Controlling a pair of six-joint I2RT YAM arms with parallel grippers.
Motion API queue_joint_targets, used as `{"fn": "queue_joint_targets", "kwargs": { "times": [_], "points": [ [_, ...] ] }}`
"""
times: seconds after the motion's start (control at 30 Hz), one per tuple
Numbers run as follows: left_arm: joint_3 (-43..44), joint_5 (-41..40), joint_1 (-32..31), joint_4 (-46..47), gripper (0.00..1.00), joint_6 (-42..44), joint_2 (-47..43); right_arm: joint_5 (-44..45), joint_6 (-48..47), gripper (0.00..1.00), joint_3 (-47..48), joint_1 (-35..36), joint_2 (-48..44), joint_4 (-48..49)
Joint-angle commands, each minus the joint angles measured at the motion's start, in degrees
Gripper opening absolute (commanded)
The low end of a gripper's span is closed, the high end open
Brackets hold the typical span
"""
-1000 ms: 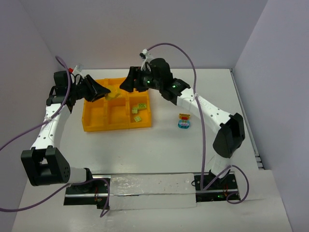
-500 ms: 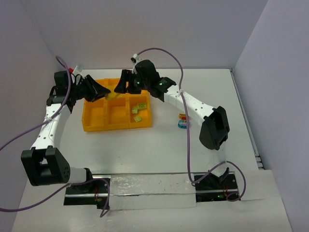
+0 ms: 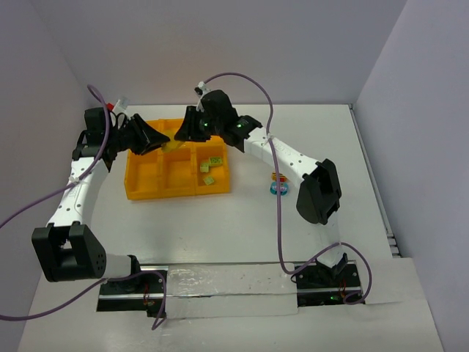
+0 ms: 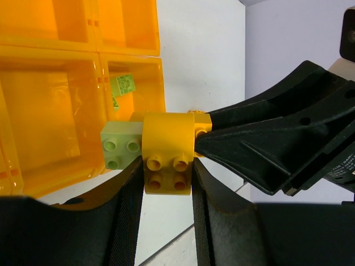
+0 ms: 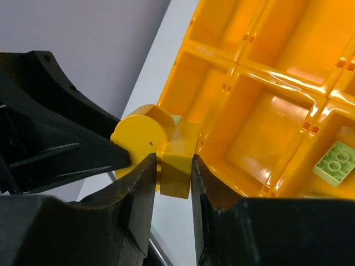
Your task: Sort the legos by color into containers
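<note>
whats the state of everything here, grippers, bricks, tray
left gripper: shut on the joined bricks
right gripper: shut on the other end of the joined bricks
joined bricks: yellow and green, held over the tray between both grippers, not yet pulled apart
green bricks: loose in the right end of the tray
tray: flat on the table
small stack: red and blue, on the table right of the tray, untouched
</note>
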Motion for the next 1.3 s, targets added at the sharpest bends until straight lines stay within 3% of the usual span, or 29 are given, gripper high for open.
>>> {"fn": "queue_joint_targets", "kwargs": {
  "times": [0.0, 0.1, 0.13, 0.3, 0.63, 1.27],
  "points": [
    [2.46, -0.09, -0.43, 0.97, 0.00, 0.57, -0.76, -1.33, -0.13, 0.24, 1.68, 0.42, 0.36, 1.55],
    [2.30, 0.95, -0.35, 1.53, 0.00, 0.25, -0.59, -1.88, 0.35, 0.02, -0.08, 0.35, -0.36, 3.48],
    [2.28, 1.34, -0.34, 1.72, 0.00, 0.15, -0.59, -2.02, 0.47, 0.00, -0.64, 0.34, -0.57, 3.99],
    [2.37, 3.45, -0.18, 2.69, 0.00, -0.63, -0.34, -2.78, 1.25, 0.00, -3.95, -0.16, -1.12, 6.69],
    [1.57, 7.31, 1.59, 5.02, 0.00, -2.42, -0.49, -11.56, 9.54, 0.00, -18.71, -4.16, -4.56, 24.96],
    [2.68, 4.85, 3.47, 2.44, 0.00, -0.87, -0.61, -6.04, 3.30, 0.00, -18.30, -6.24, -6.71, 18.71]
  ]
}}
